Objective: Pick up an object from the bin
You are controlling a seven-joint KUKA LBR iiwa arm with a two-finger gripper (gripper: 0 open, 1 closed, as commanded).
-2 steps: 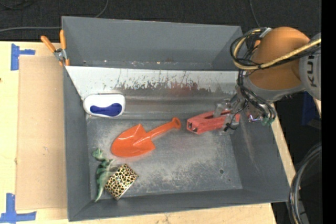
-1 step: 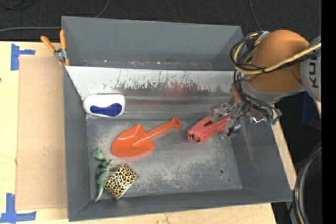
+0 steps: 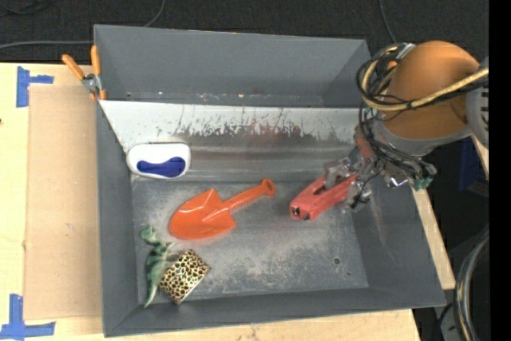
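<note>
In the camera view I have the gripper [image 3: 356, 188] at the right of the frame, low in the bin [image 3: 239, 76]. It sits at the upper-right end of a red tube-like toy [image 3: 318, 201] that lies slantwise, right of centre. I cannot tell whether the jaws are spread or pinching that end. I'd want them square across the toy's narrow end, then a straight lift. The orange shovel [image 3: 215, 212] lies near on the left, not touching the toy.
</note>
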